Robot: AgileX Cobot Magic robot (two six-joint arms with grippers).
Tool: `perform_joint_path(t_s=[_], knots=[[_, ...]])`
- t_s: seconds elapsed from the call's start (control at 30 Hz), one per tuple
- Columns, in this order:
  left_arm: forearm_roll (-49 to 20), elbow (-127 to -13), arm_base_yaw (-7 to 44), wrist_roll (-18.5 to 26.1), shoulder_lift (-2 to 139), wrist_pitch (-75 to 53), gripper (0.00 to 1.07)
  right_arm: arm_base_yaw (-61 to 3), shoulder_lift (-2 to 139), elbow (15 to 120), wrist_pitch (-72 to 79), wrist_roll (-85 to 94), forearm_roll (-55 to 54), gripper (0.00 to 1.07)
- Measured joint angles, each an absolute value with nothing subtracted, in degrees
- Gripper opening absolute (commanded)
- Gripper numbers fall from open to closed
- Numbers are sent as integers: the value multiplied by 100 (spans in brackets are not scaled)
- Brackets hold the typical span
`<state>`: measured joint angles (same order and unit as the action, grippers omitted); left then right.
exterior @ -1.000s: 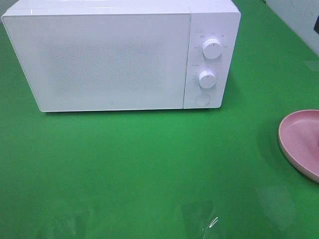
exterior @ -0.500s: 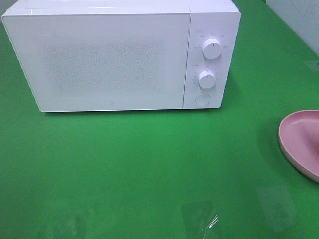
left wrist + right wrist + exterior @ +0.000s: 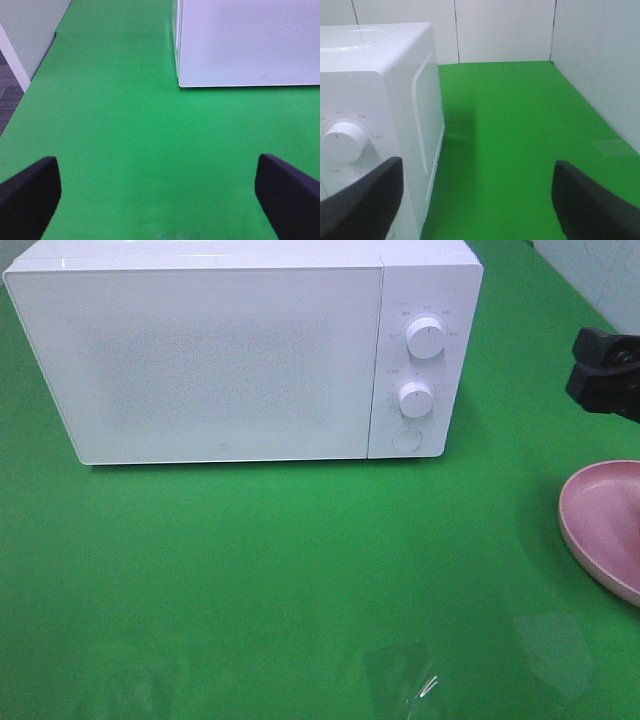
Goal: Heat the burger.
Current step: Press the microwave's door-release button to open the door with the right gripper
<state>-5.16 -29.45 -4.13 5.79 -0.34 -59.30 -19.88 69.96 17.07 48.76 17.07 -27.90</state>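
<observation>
Burger is in none of the three views, so its place cannot be told. A white microwave [image 3: 240,350] fills the upper left and centre of the high view, standing on the green table [image 3: 300,570] with its door shut. Its control panel is on the right side of its front, with an upper knob [image 3: 426,339], a lower knob [image 3: 415,398] and a round button [image 3: 405,440] below them. A round pink plate [image 3: 600,525] is cut off by the right edge of that frame, well apart from the microwave, and the part that shows is pink, with a sliver of something darker red at the frame's edge. Above the plate, at the right edge, a black part of the right arm [image 3: 608,370] juts in.

In the left wrist view the left gripper [image 3: 157,192] hangs over bare green table, jaws spread wide with nothing between them, and the microwave's lower corner is at the upper right. In the right wrist view the right gripper [image 3: 477,200] also has its jaws spread and grips nothing. It faces the microwave's right flank, at the left of the frame.
</observation>
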Motion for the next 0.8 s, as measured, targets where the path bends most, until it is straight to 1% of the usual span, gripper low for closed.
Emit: perform_joint_path(t_s=[0.03, 0.1, 0.13, 0.17, 0.2, 0.27, 0.3, 0.37, 0.4, 0.43, 0.47, 0.5, 0.57, 0.6, 0.63, 0.67, 0.7, 0.73, 0.8], knots=[[-516, -2945, -413, 579, -34, -5930, 100, -1988, 6996, 1707, 4876, 1707, -2790, 75], [-516, -2945, -413, 579, -34, -5930, 100, -2384, 7248, 1707, 5197, 1799, -3083, 75], [-516, -2945, -413, 579, -34, -5930, 100, -2384, 7248, 1707, 5197, 1799, -3083, 75], [-516, -2945, -413, 579, -34, -5930, 100, -2681, 7426, 1707, 5397, 1874, -3289, 75], [-516, -2945, -413, 579, -34, -5930, 100, -2681, 7426, 1707, 5397, 1874, -3289, 75], [-516, -2945, -413, 579, -34, -5930, 100, -3100, 7723, 1702, 5707, 1977, -3610, 75], [-516, -2945, -413, 579, -34, -5930, 100, -3100, 7723, 1702, 5707, 1977, -3610, 75], [-516, -2945, -413, 579, -34, -5930, 100, -3507, 7981, 1702, 5993, 1977, -3953, 75], [-516, -2945, -413, 579, -34, -5930, 100, -3507, 7981, 1702, 5993, 1977, -3953, 75], [-516, -2945, -413, 579, -34, -5930, 100, -3776, 8136, 1702, 6159, 1982, -4131, 75], [-516, -2945, -413, 579, -34, -5930, 100, -3776, 8136, 1702, 6159, 1982, -4131, 75], [-516, -2945, -413, 579, -34, -5930, 100, -4005, 8279, 1702, 6303, 1982, -4297, 75], [-516, -2945, -413, 579, -34, -5930, 100, -4120, 8354, 1702, 6377, 1982, -4383, 75], [-516, -2945, -413, 579, -34, -5930, 100, -4326, 8486, 1702, 6474, 1982, -4544, 75], [-516, -2945, -413, 579, -34, -5930, 100, -4326, 8486, 1702, 6474, 1982, -4544, 75], [-516, -2945, -413, 579, -34, -5930, 100, -4521, 8594, 1702, 6537, 1982, -4670, 75], [-516, -2945, -413, 579, -34, -5930, 100, -4521, 8594, 1702, 6537, 1982, -4670, 75], [-516, -2945, -413, 579, -34, -5930, 100, -4721, 8686, 1702, 6595, 1982, -4807, 75], [-516, -2945, -413, 579, -34, -5930, 100, -4813, 8720, 1702, 6606, 1982, -4853, 75]])
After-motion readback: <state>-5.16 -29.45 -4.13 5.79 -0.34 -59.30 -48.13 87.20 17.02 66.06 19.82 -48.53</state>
